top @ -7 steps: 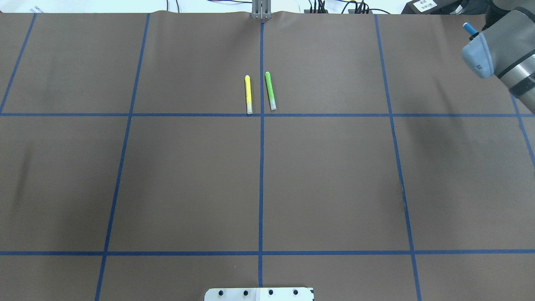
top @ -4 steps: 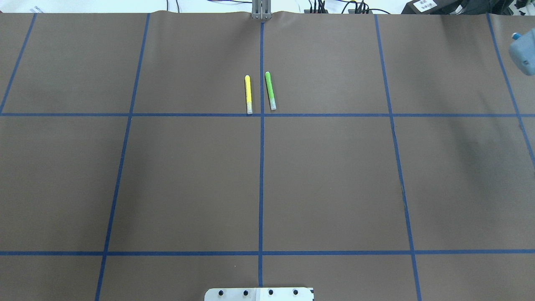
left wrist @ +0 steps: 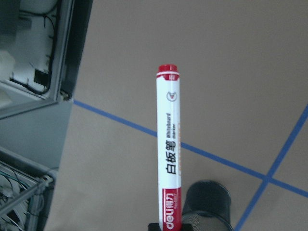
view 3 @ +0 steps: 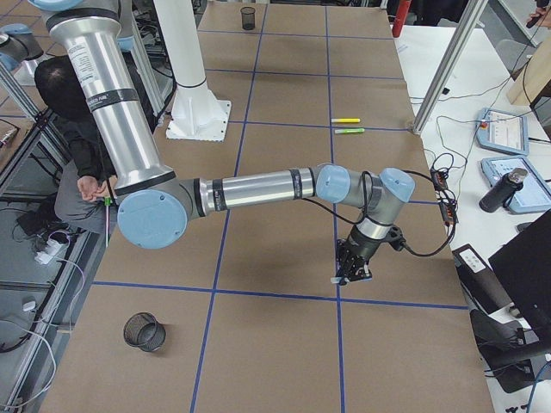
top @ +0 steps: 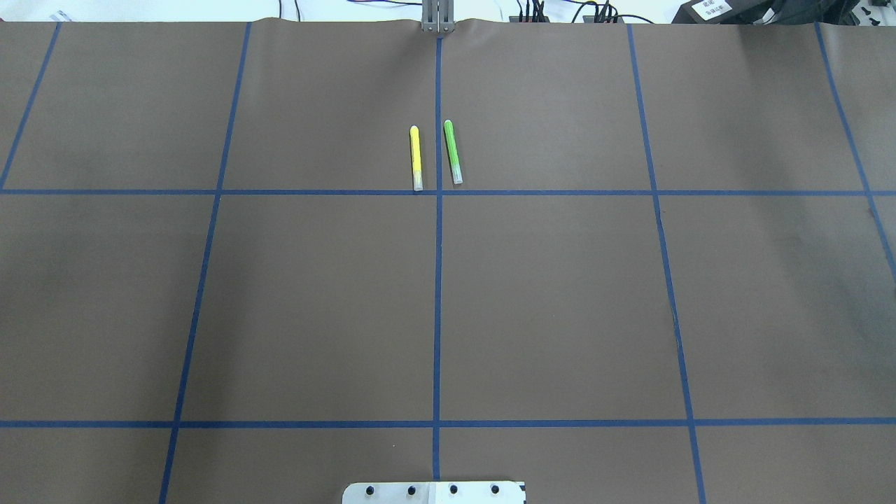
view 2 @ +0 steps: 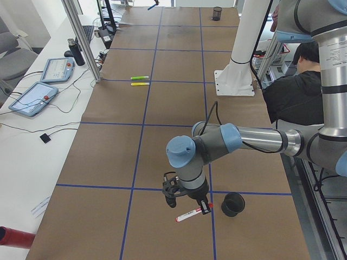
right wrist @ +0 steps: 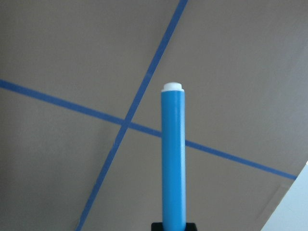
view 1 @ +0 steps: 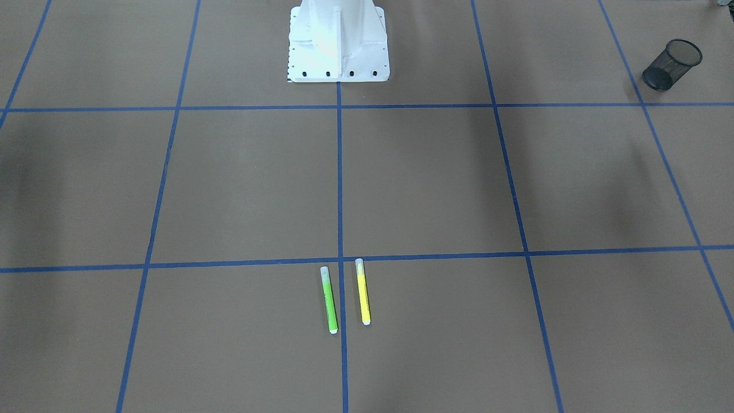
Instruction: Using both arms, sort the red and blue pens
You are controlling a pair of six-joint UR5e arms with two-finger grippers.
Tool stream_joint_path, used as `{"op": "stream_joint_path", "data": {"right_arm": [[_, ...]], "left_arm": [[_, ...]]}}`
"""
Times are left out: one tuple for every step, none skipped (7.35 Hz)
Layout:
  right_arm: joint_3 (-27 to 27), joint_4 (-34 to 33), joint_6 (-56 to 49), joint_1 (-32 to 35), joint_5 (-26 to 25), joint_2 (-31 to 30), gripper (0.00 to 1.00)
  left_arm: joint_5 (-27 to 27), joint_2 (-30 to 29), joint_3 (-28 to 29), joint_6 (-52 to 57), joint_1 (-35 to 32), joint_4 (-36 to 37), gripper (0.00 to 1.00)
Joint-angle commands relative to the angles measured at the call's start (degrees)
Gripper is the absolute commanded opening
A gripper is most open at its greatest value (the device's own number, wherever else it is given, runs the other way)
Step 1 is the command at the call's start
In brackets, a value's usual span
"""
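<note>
The red pen [left wrist: 168, 159], a white printed marker with red ends, sticks out of my left gripper [view 2: 187, 203], which is shut on it well above the table. Its near end hangs beside a black mesh cup [left wrist: 208, 203], which also shows in the exterior left view as the cup [view 2: 233, 204] to the right of the marker [view 2: 191, 215]. The blue pen [right wrist: 173, 159], white end up, is held in my right gripper [view 3: 353, 268], shut on it well above a crossing of blue tape lines. Neither gripper shows in the overhead or front-facing views.
A yellow pen [top: 416, 157] and a green pen [top: 453, 151] lie side by side at the table's far middle. Another black mesh cup [view 3: 144, 331] stands at the right arm's end of the table. The white robot base [view 1: 337, 40] and a seated person [view 2: 295, 92] are at the robot's side.
The right arm's blue-capped joint has slid out of the overhead view past its right edge. The yellow and green pens have not moved.
</note>
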Motion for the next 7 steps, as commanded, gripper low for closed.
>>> {"op": "stream_joint_path", "data": {"right_arm": [[5.9,-5.2,-1.7,2.1,3.7,-5.9,0.00],[9.4,-9.2,-1.8,2.3,5.3,-7.3,0.00],[11.8,-11.7,-1.7,2.3,5.3,-8.1,0.00],[13.1,-11.9,-1.4,2.5,5.5,-9.4,0.00],[13.5,-11.9,-1.2,2.5,6.8,-10.1,0.00],[13.4,-11.9,-1.2,2.5,6.9,-10.2,0.00],[13.4,-11.9,-1.1,2.5,6.9,-10.3,0.00]], "left_arm": [[-12.3,1.1,-0.1,-0.7,-0.2,14.3,0.00],[-15.8,2.5,-0.2,-0.7,-0.2,18.6,0.00],[-20.5,4.4,0.7,-0.8,-0.2,20.8,0.00],[-24.9,5.2,3.3,-0.5,-0.2,23.5,0.00],[-27.2,7.2,4.5,-0.3,-0.3,24.0,0.00],[-28.0,9.6,4.4,-0.3,-1.1,24.1,0.00],[-28.1,10.9,4.9,-0.1,-2.0,24.1,0.00]]}}
